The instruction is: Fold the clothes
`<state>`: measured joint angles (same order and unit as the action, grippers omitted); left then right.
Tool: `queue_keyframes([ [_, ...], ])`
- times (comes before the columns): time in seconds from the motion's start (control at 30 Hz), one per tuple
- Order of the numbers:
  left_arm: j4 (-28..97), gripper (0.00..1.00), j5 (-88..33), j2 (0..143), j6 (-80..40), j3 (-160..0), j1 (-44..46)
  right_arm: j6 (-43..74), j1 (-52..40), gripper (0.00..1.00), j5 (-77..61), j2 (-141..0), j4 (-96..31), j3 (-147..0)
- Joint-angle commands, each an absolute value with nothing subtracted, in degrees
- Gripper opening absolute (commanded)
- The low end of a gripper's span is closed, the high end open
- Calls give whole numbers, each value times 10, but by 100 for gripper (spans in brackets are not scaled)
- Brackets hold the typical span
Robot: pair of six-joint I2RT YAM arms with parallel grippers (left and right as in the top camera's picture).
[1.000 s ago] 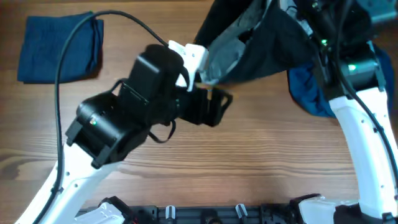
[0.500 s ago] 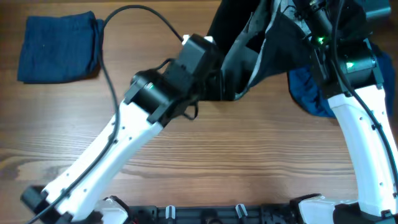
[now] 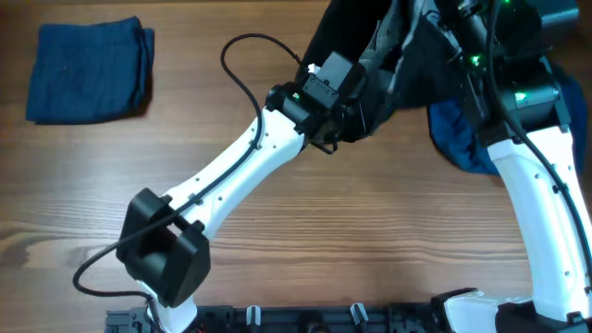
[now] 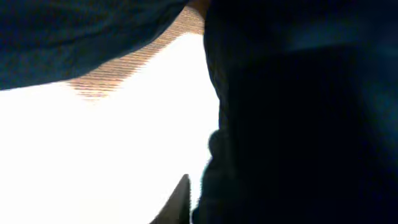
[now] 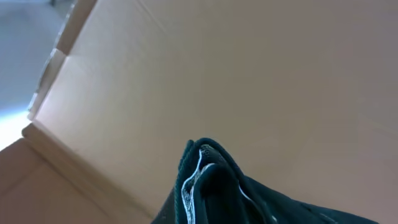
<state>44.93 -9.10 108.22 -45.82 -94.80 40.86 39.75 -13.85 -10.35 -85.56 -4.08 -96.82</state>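
A black garment (image 3: 416, 65) hangs bunched at the table's far side, right of centre, lifted off the wood. My right gripper (image 3: 427, 13) is shut on its top. In the right wrist view the fabric (image 5: 211, 186) with a white seam covers the fingers. My left arm stretches across, and my left gripper (image 3: 356, 116) is buried in the garment's lower left edge, shut on it. In the left wrist view dark fabric (image 4: 298, 124) fills the right half, and one fingertip (image 4: 181, 200) shows pressed against it.
A folded dark blue cloth (image 3: 88, 69) lies at the far left corner. A crumpled blue cloth (image 3: 458, 139) sits beside the right arm (image 3: 536, 203). The left arm's cable (image 3: 242, 69) loops over the table. A tan board-like surface (image 5: 249, 74) fills the right wrist view.
The left arm has reached further right and away, up to the garment's lower edge, and its gripper has gone from open to shut there. The right arm has held still.
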Motion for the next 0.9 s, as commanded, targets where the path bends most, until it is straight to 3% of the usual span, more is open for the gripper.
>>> queue_keyframes([
  [0.0,465,4,-69,1054,-469,-955,399,371,-135,4,-81,-847,-37,-986],
  [0.3,512,4,131,797,-437,-955,328,244,-119,4,-70,-832,-33,-986],
  [0.6,442,4,298,617,-427,-955,297,165,-119,4,-33,-780,-34,-986],
  [0.87,481,4,262,586,-392,-955,298,165,-119,4,69,-705,-270,-986],
])
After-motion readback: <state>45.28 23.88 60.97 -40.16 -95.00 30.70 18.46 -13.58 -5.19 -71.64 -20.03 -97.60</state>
